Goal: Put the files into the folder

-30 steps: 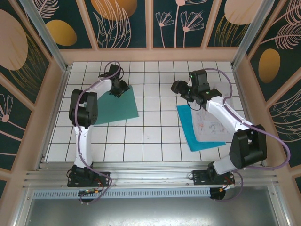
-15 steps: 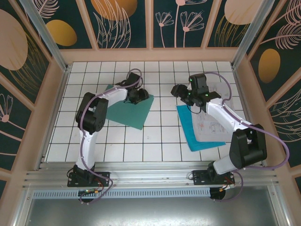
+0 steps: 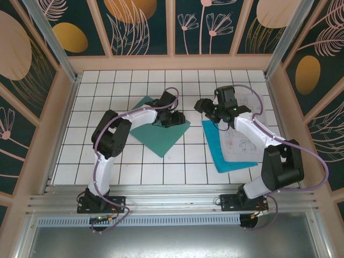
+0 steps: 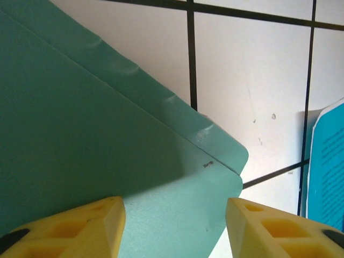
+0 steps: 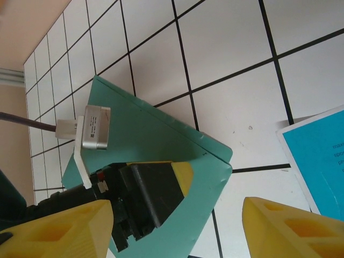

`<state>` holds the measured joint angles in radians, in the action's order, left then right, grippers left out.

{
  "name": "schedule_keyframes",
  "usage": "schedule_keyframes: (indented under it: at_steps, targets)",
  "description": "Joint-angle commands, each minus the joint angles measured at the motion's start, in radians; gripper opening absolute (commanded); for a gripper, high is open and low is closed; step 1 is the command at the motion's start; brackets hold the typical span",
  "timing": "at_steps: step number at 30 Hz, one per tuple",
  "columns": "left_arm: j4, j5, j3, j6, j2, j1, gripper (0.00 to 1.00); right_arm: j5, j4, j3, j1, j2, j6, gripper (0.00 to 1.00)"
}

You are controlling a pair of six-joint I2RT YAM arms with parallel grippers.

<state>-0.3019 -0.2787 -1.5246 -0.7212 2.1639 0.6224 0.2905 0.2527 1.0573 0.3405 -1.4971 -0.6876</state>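
The dark green folder (image 3: 160, 140) lies closed on the tiled table, turned like a diamond. My left gripper (image 3: 176, 119) is low over its right corner, jaws open, yellow fingers (image 4: 70, 231) spread above the green cover (image 4: 97, 129). The files lie to the right: a cyan-blue sheet (image 3: 228, 158) with a white printed sheet (image 3: 243, 142) on top. My right gripper (image 3: 203, 105) hovers open between folder and files. In the right wrist view, the left gripper (image 5: 185, 174) rests on the folder (image 5: 140, 123), and the cyan sheet (image 5: 322, 156) lies at the right.
The white gridded table (image 3: 177, 161) is walled by a wooden frame (image 3: 70, 107) on three sides. A strip of bare tiles about one tile wide separates the folder's corner from the cyan sheet (image 4: 328, 161).
The left arm swept right across the table, and the folder slid and turned with it toward the centre. The left jaws have widened. The right gripper barely moved.
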Motion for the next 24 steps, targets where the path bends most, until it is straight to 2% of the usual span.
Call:
schedule_keyframes:
  at_steps: [1, 4, 6, 8, 13, 15, 18, 24]
  targets:
    - [-0.112, 0.033, 0.0, -0.003, -0.07, 0.008, 0.61, 0.034, -0.023, -0.015, 0.004, -0.031, -0.001, 0.65]
    - [-0.167, 0.101, -0.015, -0.028, -0.17, 0.001, 0.74, 0.053, -0.018, -0.001, 0.005, -0.066, 0.014, 0.66]
    - [-0.177, 0.121, 0.033, -0.065, -0.258, -0.028, 0.77, 0.068, -0.022, 0.007, 0.005, -0.093, 0.017, 0.66]
    - [-0.16, 0.106, 0.128, -0.114, -0.352, -0.081, 0.78, 0.083, -0.035, 0.013, 0.01, -0.122, 0.015, 0.65]
    - [-0.108, 0.051, 0.387, -0.192, -0.537, -0.284, 0.78, 0.108, -0.04, 0.081, 0.042, -0.236, 0.019, 0.65]
    - [-0.09, 0.04, 0.471, -0.216, -0.574, -0.356, 0.78, 0.112, -0.025, 0.131, 0.054, -0.298, 0.021, 0.63]
    - [-0.026, 0.017, 0.567, -0.248, -0.604, -0.419, 0.78, 0.12, -0.012, 0.2, 0.062, -0.384, 0.012, 0.61]
    - [0.077, 0.006, 0.659, -0.29, -0.576, -0.455, 0.78, 0.122, 0.027, 0.337, 0.075, -0.533, 0.004, 0.59]
